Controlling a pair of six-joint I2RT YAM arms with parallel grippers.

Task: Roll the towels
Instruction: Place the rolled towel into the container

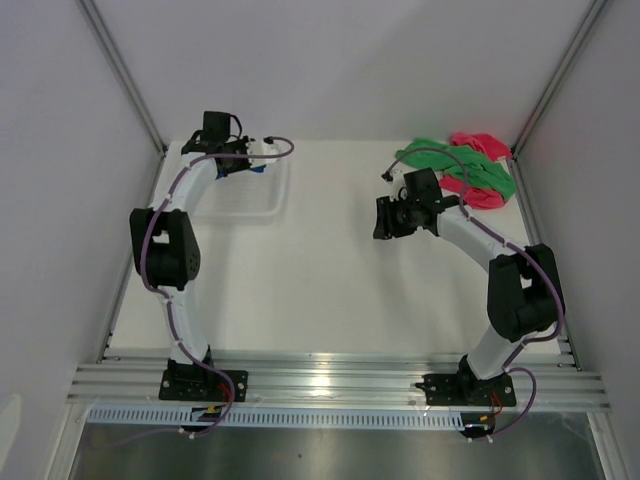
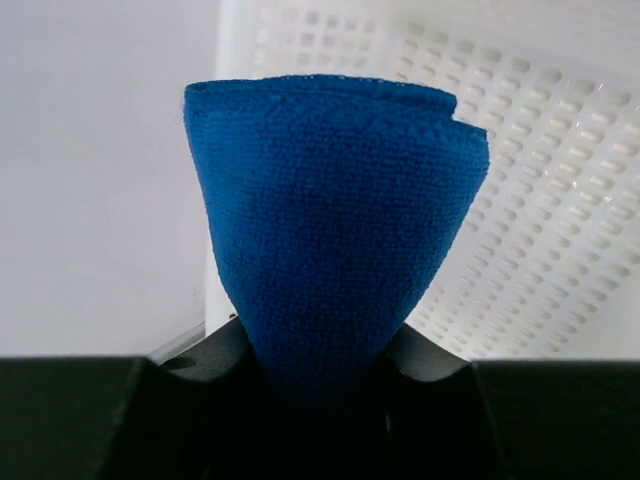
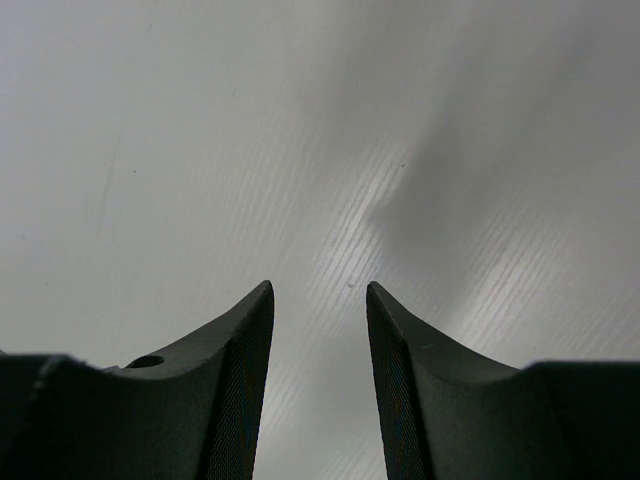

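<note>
Our left gripper [image 2: 322, 350] pinching the blue towel [image 2: 330, 210] over the basket [image 2: 540, 200], our right gripper [image 3: 319, 288] partly open and empty, green towel [image 1: 470, 168] and pink towel [image 1: 478, 142] heaped far right

The blue towel [image 2: 330, 230] is a deep royal blue, plain all over; the left gripper [image 2: 320, 350] beneath it is matt black. The basket [image 2: 540, 200] is white, patterned with rows of small slots. The green towel [image 1: 488, 177] is bright green and the pink towel [image 1: 476, 141] a hot reddish pink, both plain. The table [image 1: 330, 280] is white with faint fine parallel lines. The right gripper [image 3: 320, 300] is black, its inner faces finely ribbed. The arms [image 1: 186, 320] are white with black joints, the cables [image 1: 148, 250] purple, the rail [image 1: 330, 380] silver
</note>
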